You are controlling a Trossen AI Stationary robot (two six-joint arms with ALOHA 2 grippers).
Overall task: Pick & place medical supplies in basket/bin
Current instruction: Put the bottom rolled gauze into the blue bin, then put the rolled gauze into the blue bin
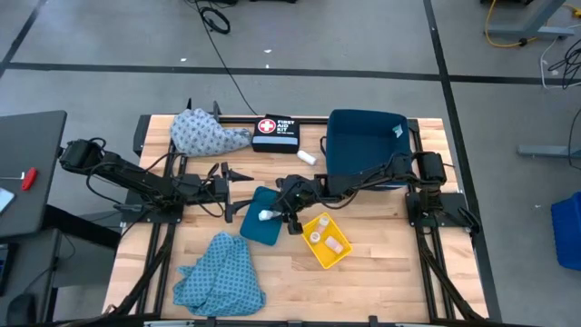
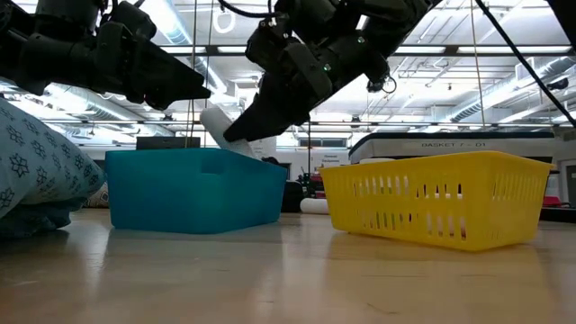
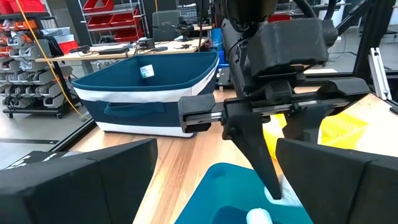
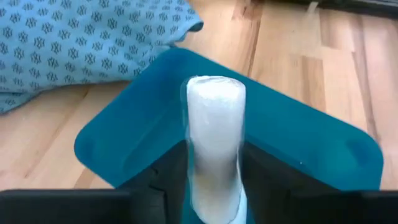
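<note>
My right gripper (image 1: 277, 211) hangs over a small teal bin (image 1: 259, 227) mid-table and is shut on a finger-sized white roll (image 4: 214, 143). My left gripper (image 1: 234, 173) hovers open just left of that bin and touches nothing. A yellow basket (image 1: 338, 259) to the right of the teal bin holds a few pale vials (image 1: 318, 236). One light-blue patterned cloth (image 1: 209, 134) lies at the far left of the table. The other cloth (image 1: 218, 277) lies by the near edge. A second white roll (image 1: 307, 156) lies on the wood near the far side. My right gripper pinches the white roll between its two fingers (image 4: 264, 168), on the sides of the roll's nearer half (image 4: 214, 180). The fingers cross the roll and slant down from the table's right. The roll is tilted, its free end (image 2: 216, 117) above the teal bin's rim (image 2: 193, 153).
A large dark blue bin (image 1: 368, 136) stands at the far right. The black first aid pouch (image 1: 275, 132) lies at the far edge, between the bin and the cloth. My two arms are close together above the table's middle. Bare wood shows near the front right.
</note>
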